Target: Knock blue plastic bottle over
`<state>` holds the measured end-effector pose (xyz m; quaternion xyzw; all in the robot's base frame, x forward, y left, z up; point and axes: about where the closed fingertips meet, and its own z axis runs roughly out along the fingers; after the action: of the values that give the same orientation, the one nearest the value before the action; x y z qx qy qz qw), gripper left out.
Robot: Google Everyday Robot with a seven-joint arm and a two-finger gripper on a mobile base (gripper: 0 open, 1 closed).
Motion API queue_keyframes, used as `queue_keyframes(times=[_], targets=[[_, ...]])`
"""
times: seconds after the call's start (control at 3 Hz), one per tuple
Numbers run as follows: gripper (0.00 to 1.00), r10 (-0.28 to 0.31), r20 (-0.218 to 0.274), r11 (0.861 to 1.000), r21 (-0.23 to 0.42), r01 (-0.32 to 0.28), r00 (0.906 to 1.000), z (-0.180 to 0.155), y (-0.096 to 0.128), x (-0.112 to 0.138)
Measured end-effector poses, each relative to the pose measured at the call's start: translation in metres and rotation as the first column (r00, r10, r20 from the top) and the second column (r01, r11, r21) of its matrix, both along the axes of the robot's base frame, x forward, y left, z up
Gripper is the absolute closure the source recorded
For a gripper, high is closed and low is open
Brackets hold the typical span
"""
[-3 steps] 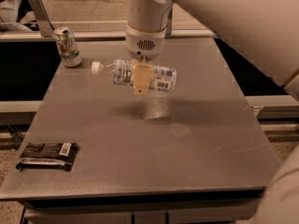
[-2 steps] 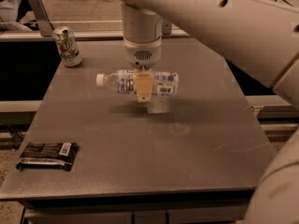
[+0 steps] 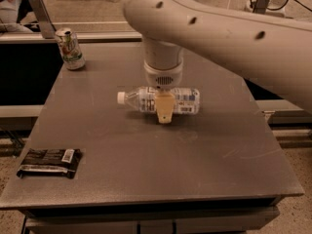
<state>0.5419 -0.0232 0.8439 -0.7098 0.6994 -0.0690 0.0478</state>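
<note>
The arm (image 3: 163, 62) pointed straight down above the bottle (image 3: 181, 100). The gripper (image 3: 165, 111) had its jaws clamped across the sideways bottle's middle.

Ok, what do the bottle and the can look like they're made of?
The bottle looks like clear bluish plastic: see-through body, white cap, printed label. The can is probably metal: glossy green-and-white print, pale shiny rim. The tool sits at the bottle's middle.

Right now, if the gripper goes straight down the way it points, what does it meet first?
The gripper points down, one finger across the lying blue plastic bottle. Just below its fingertip is the table, probably first; depth is unclear.
</note>
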Motion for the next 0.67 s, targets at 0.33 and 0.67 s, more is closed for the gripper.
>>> queue_keyframes(times=[0.33,0.67], targets=[[0.0,-0.018,-0.092,0.99,0.14,0.031,0.9956,-0.025,-0.024,-0.002],[0.0,0.008,-0.15,0.977,0.214,0.024,0.9886,-0.03,-0.014,-0.012]])
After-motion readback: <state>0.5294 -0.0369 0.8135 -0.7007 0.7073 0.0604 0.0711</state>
